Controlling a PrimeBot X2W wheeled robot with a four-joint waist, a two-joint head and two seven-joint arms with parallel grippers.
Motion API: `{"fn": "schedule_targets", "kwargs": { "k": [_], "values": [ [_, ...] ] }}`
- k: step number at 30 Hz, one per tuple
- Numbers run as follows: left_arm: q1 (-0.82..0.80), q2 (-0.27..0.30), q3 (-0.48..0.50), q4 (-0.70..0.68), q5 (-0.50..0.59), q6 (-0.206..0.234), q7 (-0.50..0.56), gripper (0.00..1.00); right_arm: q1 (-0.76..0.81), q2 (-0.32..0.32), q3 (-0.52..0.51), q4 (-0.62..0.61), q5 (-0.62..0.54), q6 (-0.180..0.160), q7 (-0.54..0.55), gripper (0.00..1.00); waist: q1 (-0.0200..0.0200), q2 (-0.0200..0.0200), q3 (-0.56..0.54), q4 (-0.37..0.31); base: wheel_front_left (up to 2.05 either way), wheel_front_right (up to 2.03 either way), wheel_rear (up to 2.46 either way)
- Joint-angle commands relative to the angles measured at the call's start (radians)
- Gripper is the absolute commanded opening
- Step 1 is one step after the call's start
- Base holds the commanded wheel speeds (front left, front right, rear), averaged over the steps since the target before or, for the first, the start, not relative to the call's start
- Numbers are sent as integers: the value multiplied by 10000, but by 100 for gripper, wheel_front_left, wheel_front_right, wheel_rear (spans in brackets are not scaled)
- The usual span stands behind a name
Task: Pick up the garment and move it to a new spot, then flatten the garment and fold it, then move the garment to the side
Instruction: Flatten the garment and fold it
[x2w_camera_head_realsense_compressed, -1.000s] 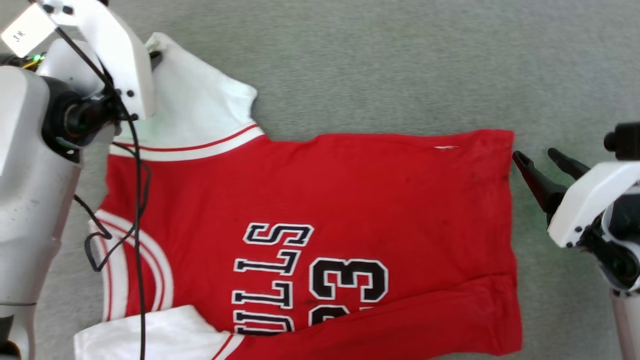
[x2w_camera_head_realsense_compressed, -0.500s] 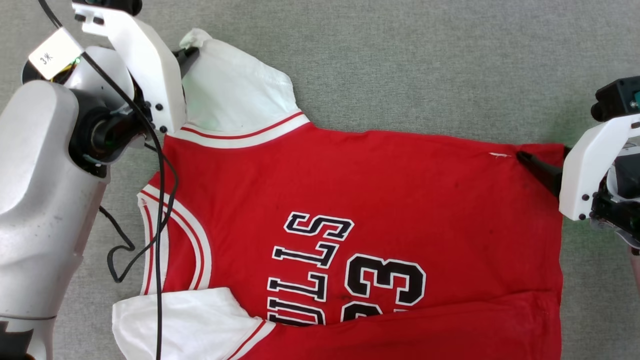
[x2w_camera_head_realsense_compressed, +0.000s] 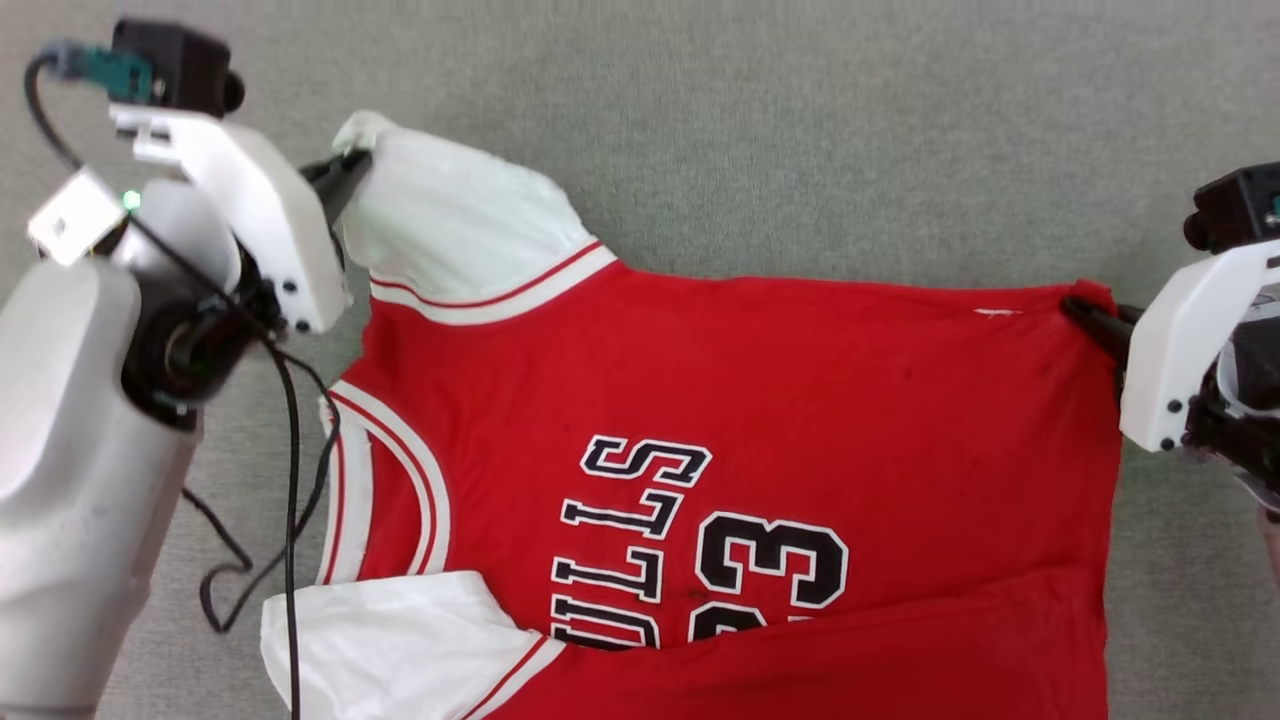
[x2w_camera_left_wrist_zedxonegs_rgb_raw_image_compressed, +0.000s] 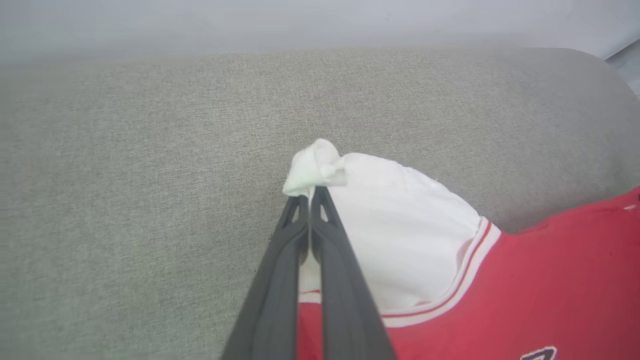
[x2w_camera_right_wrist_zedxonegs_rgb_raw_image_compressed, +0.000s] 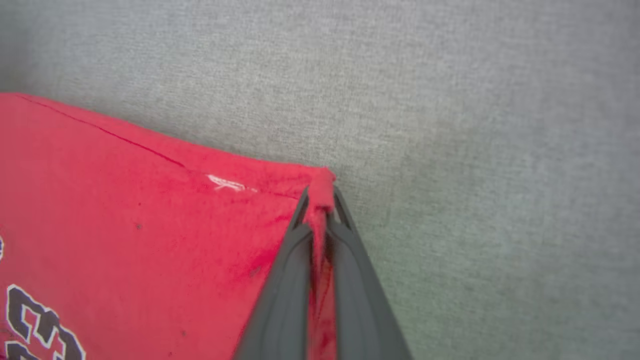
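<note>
Grey cloth covered the counter (x2w_camera_head_realsense_compressed: 800, 130) across the head view. The garment (x2w_camera_head_realsense_compressed: 760, 400) lay spread over the middle and lower frame, collar to the left, hem to the right, black letters and "23" facing up. You had the left pincer (x2w_camera_head_realsense_compressed: 345, 170) at the upper left, clamped on the tip of the far white sleeve. The right pincer (x2w_camera_head_realsense_compressed: 1085, 312) sat at the right edge, clamped on the far hem corner. Those two grips sat at opposite ends of the top edge, I judge so you could fold that far side over toward the near side. Along the bottom of the frame a red fold lay over the lower lettering and the near white sleeve was turned in, so the folding looked under way.

From the left wrist, your left pincer (x2w_camera_left_wrist_zedxonegs_rgb_raw_image_compressed: 310, 197) stood at frame centre, jaws pressed together with a bunched white nub of sleeve poking past the tips. The sleeve fanned away to the right toward the striped trim and red body at lower right.

From the right wrist, your right pincer (x2w_camera_right_wrist_zedxonegs_rgb_raw_image_compressed: 321, 195) was narrow at centre, a pinch of red corner caught between the tips. The garment (x2w_camera_right_wrist_zedxonegs_rgb_raw_image_compressed: 150, 225) spread to the left and lower left, with bare counter on the right.
</note>
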Motion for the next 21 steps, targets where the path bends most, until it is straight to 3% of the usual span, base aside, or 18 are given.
{"fn": "schedule_targets", "kwargs": {
  "k": [1, 9, 21],
  "values": [
    [407, 114, 125, -165, -92, 76, -196, 0, 321, -25, -74, -265, -121, -9, -241, 0, 0, 0, -385, 63, 0, 0, 0],
    [2898, 573, 683, -1467, -509, 518, -1053, 0, 2193, 216, -814, -1294, -438, -9, -1079, 0, 0, 0, -1264, 292, 0, 0, 0],
    [7681, 745, 1347, -3122, -1475, 1535, -2001, 0, 5145, 1286, -1608, -1792, -782, -12, -1738, 0, 0, 0, -2303, 362, 0, 0, 0]
  ]
}}
